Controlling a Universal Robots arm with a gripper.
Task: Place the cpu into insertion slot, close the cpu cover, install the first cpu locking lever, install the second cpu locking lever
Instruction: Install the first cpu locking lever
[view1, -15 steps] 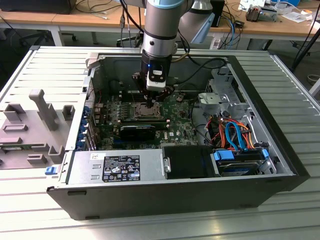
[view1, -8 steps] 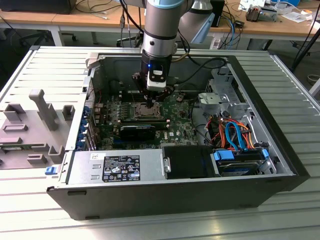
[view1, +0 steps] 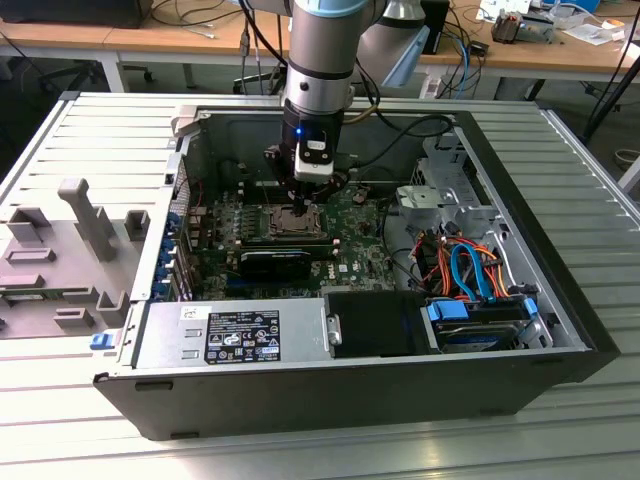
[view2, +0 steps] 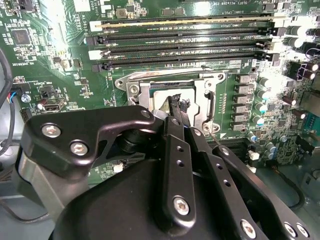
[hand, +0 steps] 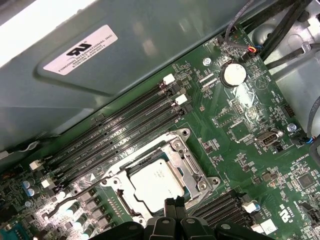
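Standing vertical inside the open case (view1: 560, 300), the arm (view1: 318, 60) holds its gripper (view2: 179, 106) over one edge of the slot (view1: 293, 222), fingertips pressed together. The flat, matt silver cpu (hand: 155, 182) sits in the slot, framed by the thin, shiny metal cover (hand: 193, 166).

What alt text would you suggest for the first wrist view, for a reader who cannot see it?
A silvery square cpu sits framed by a thin silvery metal cover on a green motherboard, with the black gripper, fingers together, at the cover's edge. Long black memory slots run beside it, along a grey metal case wall.
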